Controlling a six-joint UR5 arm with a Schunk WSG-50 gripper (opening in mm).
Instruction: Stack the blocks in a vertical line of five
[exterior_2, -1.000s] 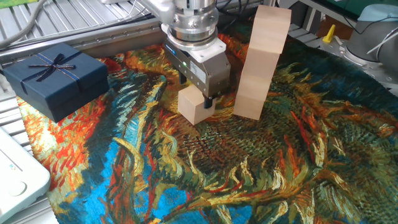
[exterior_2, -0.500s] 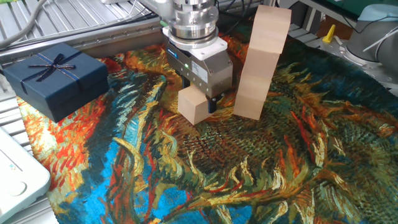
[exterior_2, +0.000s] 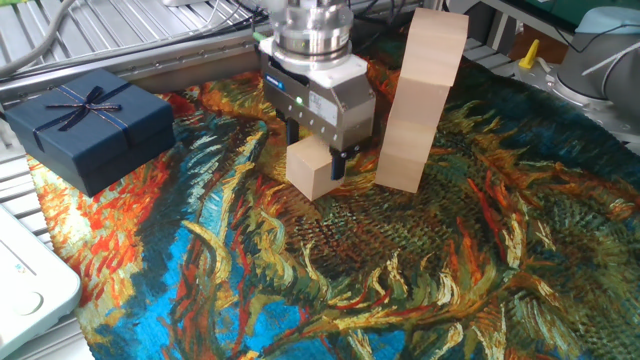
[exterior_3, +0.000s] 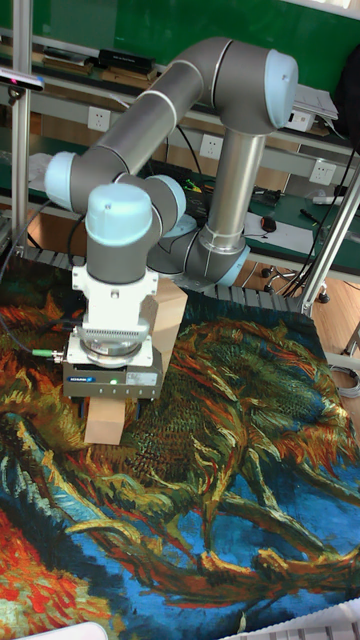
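Painted cloth (exterior_2: 420, 270): four-block stack (exterior_2: 420, 100), hand (exterior_2: 313, 150) astride fifth block (exterior_2: 312, 170).

Gripper (exterior_3: 108, 404) body: small white label strip on dark front face, above single block (exterior_3: 106, 420); letters too small to read. Same strip visible in fixed view, also unreadable. Blocks: faces plain, unmarked. Navy gift box (exterior_2: 88, 125), left of gripper: no lettering seen. Painted cloth (exterior_2: 400, 280): pattern only, no words.
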